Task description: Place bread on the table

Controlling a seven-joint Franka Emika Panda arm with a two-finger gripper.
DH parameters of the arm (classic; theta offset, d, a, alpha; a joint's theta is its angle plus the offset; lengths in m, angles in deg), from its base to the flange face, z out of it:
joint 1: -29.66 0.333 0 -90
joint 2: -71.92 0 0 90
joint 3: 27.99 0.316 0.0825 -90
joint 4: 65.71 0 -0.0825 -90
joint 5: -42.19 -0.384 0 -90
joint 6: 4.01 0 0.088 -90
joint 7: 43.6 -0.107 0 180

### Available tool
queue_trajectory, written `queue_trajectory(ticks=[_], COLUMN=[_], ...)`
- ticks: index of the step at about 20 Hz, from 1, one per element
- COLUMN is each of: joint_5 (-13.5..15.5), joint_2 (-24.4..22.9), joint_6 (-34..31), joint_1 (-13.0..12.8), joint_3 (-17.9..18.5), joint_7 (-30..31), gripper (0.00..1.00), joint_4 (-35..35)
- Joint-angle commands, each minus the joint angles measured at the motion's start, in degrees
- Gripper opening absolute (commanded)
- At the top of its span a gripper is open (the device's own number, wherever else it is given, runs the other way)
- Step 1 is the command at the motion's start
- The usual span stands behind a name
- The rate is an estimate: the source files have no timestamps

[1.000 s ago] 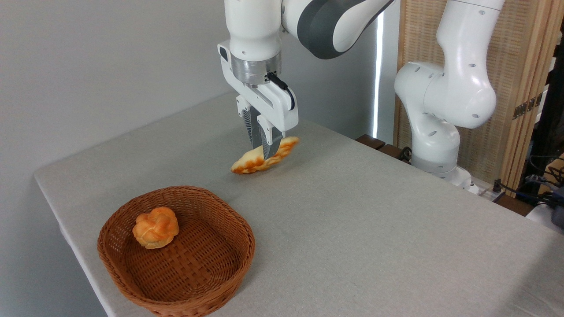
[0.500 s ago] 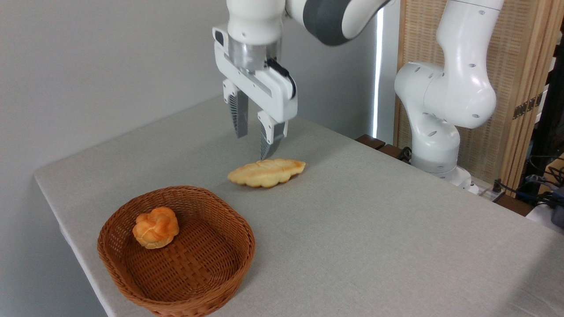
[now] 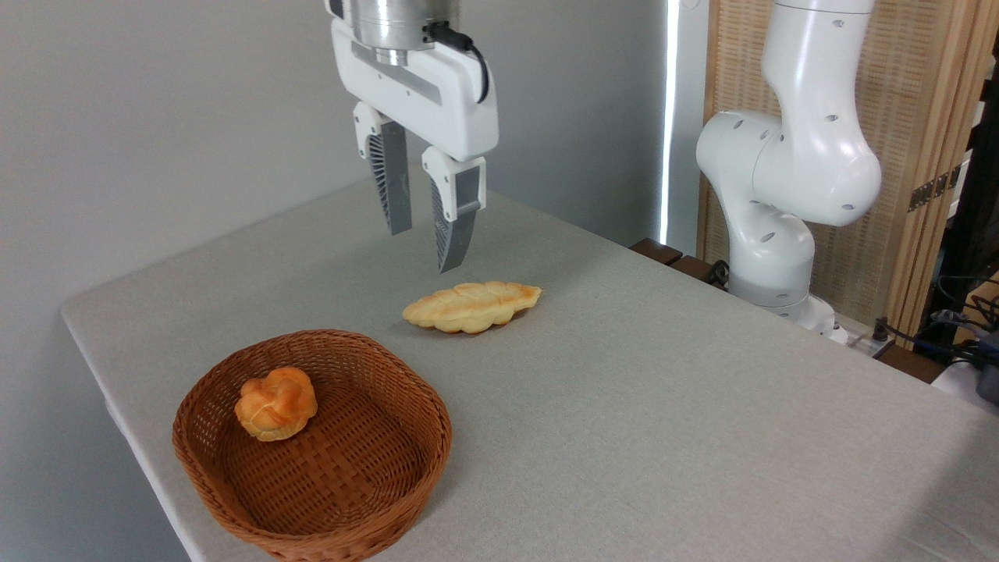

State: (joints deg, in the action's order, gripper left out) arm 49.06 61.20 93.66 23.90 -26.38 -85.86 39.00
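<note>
The bread [image 3: 471, 306], a long pale golden braided loaf with pointed ends, lies flat on the light grey table [image 3: 663, 406] behind the basket. My gripper [image 3: 425, 250] hangs open above and slightly left of the loaf, well clear of it, with nothing between its two ribbed fingers [image 3: 455, 230].
A brown wicker basket [image 3: 312, 449] stands near the table's front left corner and holds a small round orange knotted bun [image 3: 276, 403]. The arm's white base [image 3: 780, 226] rises at the back right, beside a wooden screen and cables.
The gripper let go of the bread, which dropped flat onto the table. It then opened and rose up and to the left, away from the loaf.
</note>
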Motion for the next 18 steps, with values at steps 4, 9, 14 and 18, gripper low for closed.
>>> queue_trajectory(ticks=[4,9,14,18], joint_5=[-1.2,-4.8,-4.8,-4.8], joint_2=[6.6,7.2,7.2,7.1], joint_6=[-2.4,-2.4,-2.4,-2.4], joint_1=[0.5,0.5,0.5,0.6], joint_3=[-2.9,-3.4,-3.2,-2.8], joint_7=[7.5,7.2,7.0,7.0], gripper=[1.0,1.0,1.0,1.0], joint_4=[-7.4,-7.4,-7.4,-7.4])
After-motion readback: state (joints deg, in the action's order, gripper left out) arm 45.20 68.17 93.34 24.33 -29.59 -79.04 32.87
